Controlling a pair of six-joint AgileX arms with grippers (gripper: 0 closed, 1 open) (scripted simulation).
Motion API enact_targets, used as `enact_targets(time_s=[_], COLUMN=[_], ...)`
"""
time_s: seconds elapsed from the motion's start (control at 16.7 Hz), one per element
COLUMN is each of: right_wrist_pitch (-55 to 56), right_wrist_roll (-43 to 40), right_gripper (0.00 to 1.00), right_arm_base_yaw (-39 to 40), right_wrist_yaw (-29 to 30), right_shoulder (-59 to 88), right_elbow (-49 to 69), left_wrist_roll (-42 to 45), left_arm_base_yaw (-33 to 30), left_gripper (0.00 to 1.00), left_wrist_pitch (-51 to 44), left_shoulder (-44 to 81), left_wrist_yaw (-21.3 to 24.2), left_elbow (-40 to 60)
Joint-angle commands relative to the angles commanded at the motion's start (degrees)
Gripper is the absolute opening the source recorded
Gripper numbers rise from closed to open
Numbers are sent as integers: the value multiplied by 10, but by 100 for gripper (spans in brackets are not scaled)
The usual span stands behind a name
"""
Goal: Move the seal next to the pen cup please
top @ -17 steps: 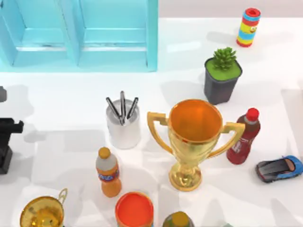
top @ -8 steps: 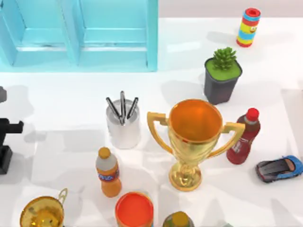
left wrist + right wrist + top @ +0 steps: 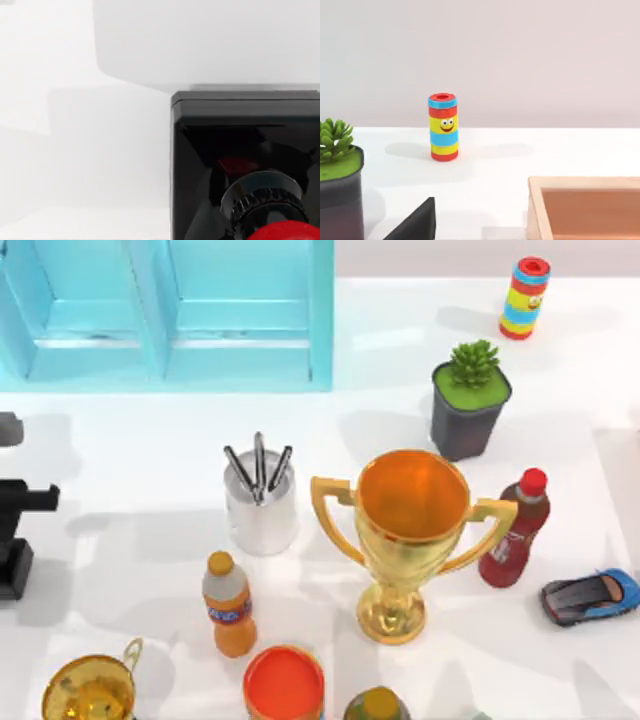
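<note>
1. Left gripper (image 3: 16, 568): hovering at the table's far left edge (whether parted or closed cannot be told).
2. Seal (image 3: 225, 150): sitting close beneath the left wrist camera, black block on white tabletop, red knob pointing up toward the lens, apparently upright.
3. Pen cup (image 3: 261, 508): standing well to the right of the left arm, so the carry is probably heading rightward.
4. The left wrist view is supplying the seal, the top view the cup.
5. Right arm: idling at the table's right.

A rendered tabletop display: a plain white table (image 3: 150, 460) crowded with a gold trophy (image 3: 410, 530), toy car (image 3: 590, 597) and potted succulent (image 3: 470, 410).
</note>
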Motion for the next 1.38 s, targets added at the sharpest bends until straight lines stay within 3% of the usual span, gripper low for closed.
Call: enact_targets(time_s=[0.6,1.02,1.38], right_wrist_pitch=[0,0,0], right_wrist_roll=[0,0,0], right_gripper=[100,100,100], right_arm_base_yaw=[0,0,0], right_wrist_yaw=[0,0,0], right_shoulder=[0,0,0], right_elbow=[0,0,0], left_wrist_roll=[-232,-242,-250], left_arm_base_yaw=[-232,-241,-251], left_gripper=[0,0,0], left_wrist_pitch=[-287,-295,-284], left_shoulder=[-25,-18,112], left_wrist_yaw=[0,0,1], left_elbow=[259,278,390])
